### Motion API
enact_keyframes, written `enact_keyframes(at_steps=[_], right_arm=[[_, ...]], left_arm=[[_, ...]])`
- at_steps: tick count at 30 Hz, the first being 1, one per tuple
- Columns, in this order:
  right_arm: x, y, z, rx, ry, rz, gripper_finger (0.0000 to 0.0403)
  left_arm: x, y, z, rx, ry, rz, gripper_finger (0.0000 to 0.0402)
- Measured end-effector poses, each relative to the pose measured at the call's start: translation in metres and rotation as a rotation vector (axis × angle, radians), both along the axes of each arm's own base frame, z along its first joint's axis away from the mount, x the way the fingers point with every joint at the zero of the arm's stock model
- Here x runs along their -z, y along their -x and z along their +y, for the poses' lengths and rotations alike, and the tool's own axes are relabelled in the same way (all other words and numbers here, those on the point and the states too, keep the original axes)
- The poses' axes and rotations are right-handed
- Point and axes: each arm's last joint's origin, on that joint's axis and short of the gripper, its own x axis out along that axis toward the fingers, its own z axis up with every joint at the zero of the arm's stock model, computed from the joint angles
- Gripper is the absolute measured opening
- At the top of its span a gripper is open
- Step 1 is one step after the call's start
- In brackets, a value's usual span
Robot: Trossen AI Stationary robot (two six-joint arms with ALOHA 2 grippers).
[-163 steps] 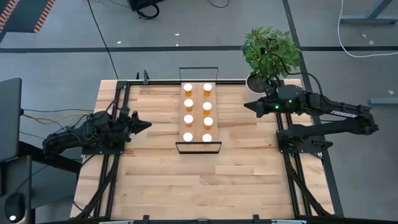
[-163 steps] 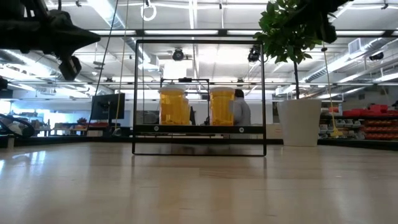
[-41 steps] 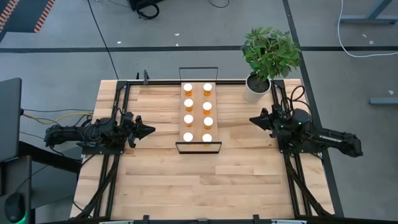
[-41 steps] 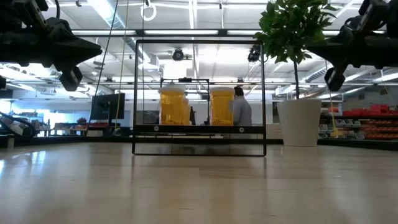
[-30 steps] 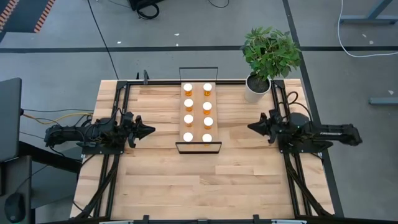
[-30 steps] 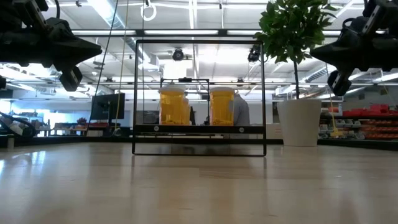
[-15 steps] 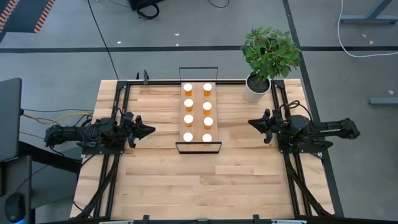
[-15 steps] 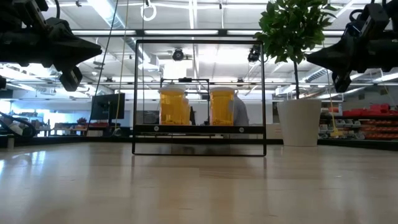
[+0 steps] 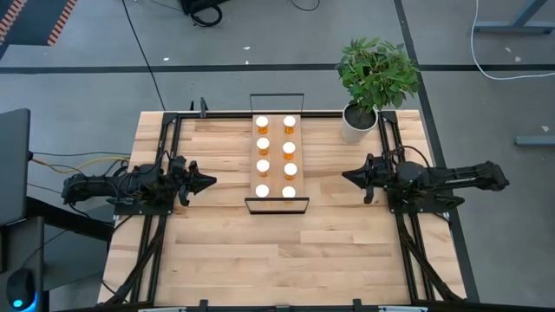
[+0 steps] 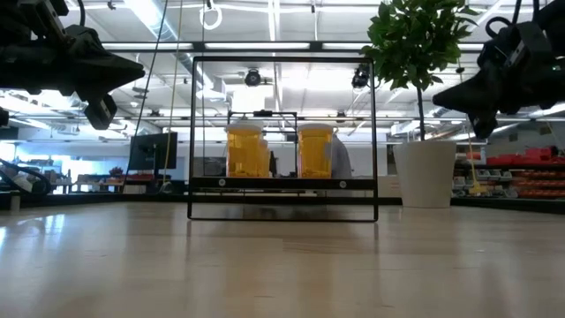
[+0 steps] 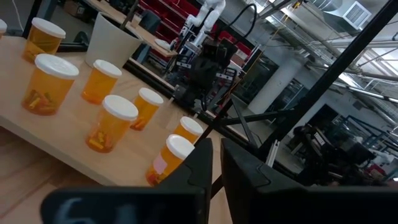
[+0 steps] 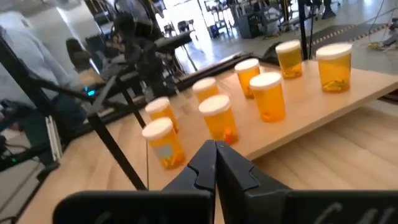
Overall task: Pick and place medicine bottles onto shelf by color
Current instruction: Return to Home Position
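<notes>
The shelf (image 9: 276, 186), a pale wooden board with black wire frames at both ends, lies in the middle of the table. Several medicine bottles (image 9: 262, 144) with white caps and orange bodies stand on it in two rows, bases on the board; the wrist views show them too (image 11: 109, 122) (image 12: 218, 117). My left gripper (image 9: 211, 181) hovers level left of the shelf, shut but for a thin slit, holding nothing. My right gripper (image 9: 345, 178) hovers level right of the shelf, shut and holding nothing. Both point at the shelf from well off it.
A potted plant in a white pot (image 9: 354, 121) stands at the table's far right corner, behind my right arm. Black rails (image 9: 165, 243) run along both table sides. Bare tabletop (image 9: 277, 251) lies in front of the shelf. A person (image 10: 342, 157) shows in the room beyond.
My right gripper has rolled about its own line and swung slightly, its tip sinking well down in the low view; it stays shut and beside the shelf. The bottles and shelf have not moved.
</notes>
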Motion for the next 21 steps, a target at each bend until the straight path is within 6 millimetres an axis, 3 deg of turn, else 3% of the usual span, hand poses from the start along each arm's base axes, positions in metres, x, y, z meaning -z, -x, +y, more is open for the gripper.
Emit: enact_keyframes(at_steps=[10,21], right_arm=[[0.012,-0.006,0.005,-0.165,0.002,0.136,0.0010],[0.016,-0.008,0.005,-0.172,-0.040,0.171,0.0010]], left_arm=[[0.000,0.000,0.000,0.000,0.001,0.000,0.0028],[0.000,0.000,0.000,0.000,0.000,-0.001,0.0038]])
